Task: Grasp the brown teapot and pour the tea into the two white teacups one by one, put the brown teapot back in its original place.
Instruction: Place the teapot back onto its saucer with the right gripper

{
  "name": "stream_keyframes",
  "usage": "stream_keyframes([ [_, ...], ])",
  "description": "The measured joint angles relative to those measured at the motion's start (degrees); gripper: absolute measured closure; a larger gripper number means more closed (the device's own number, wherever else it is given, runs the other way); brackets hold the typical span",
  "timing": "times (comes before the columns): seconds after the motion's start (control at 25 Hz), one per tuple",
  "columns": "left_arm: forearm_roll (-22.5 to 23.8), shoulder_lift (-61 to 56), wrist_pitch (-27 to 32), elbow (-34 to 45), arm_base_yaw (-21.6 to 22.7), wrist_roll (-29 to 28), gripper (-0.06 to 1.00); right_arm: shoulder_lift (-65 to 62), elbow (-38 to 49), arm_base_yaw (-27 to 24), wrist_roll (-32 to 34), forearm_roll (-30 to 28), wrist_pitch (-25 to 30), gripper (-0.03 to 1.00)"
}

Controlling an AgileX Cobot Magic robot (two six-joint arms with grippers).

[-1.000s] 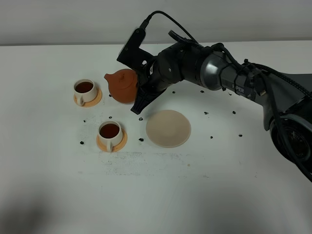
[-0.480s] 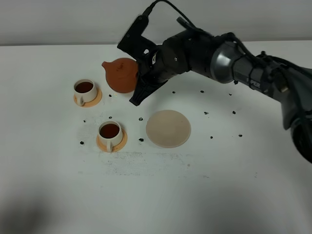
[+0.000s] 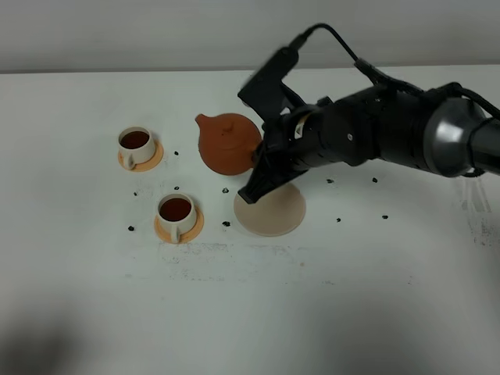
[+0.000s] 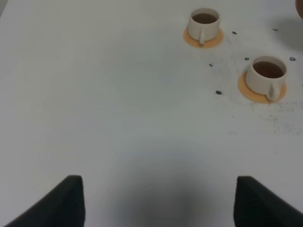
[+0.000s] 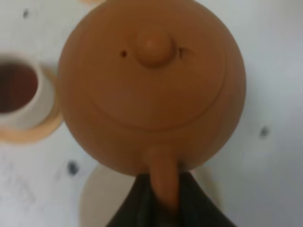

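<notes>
Two full cups, and a teapot held up in the air.

Farthest left of the right claw (image 3: 256,168) stand the two white teacups (image 3: 136,142) (image 3: 176,212), dark tea inside, each on an orange saucer (image 3: 141,160). Small dark specks (image 3: 176,153) dot the table (image 3: 78,266) between. The claw is clamped on the handle of the brown teapot (image 3: 229,142), spout toward the cups. The beige coaster (image 3: 273,211) lies just under the claw. The left claw (image 4: 156,198) is wide apart, holding nothing.
</notes>
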Motion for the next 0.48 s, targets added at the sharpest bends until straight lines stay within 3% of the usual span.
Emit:
stream_keyframes([
  [0.24, 0.0, 0.0, 0.0, 0.0, 0.0, 0.0, 0.28, -1.0, 8.5, 0.0, 3.5, 2.0, -3.3, 0.85],
  [0.48, 0.0, 0.0, 0.0, 0.0, 0.0, 0.0, 0.28, -1.0, 10.7, 0.0, 5.0, 2.5, -4.1, 0.85],
])
